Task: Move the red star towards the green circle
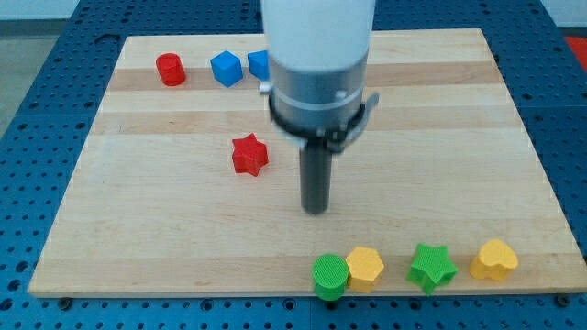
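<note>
The red star (249, 154) lies on the wooden board (165, 238), left of centre. The green circle (329, 276) sits near the board's bottom edge, touching a yellow hexagon-like block (365, 267) on its right. My tip (316, 210) is at the end of the dark rod, to the right of and a little below the red star, apart from it, and above the green circle.
A red cylinder (170, 69) and a blue cube (225, 68) lie at the top left; a second blue block (260, 64) is partly hidden by the arm. A green star (431, 267) and a yellow heart (494, 259) sit along the bottom edge at right.
</note>
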{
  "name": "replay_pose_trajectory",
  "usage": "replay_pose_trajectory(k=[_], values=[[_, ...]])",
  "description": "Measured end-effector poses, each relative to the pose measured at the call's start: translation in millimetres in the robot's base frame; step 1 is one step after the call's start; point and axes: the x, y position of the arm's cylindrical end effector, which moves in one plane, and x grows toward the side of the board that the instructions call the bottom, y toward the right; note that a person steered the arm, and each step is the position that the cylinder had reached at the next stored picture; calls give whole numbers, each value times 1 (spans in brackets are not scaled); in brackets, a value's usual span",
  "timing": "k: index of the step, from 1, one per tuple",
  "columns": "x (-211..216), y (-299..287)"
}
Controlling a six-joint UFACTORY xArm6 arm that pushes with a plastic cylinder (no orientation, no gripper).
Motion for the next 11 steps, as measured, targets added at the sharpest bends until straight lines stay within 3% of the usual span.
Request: replay_pose_trajectory(k=[1,3,4,6,7,11], values=[[-32,-11],[-98,-101],[-101,-131],[-78,-123],[-68,-88],[44,-65]])
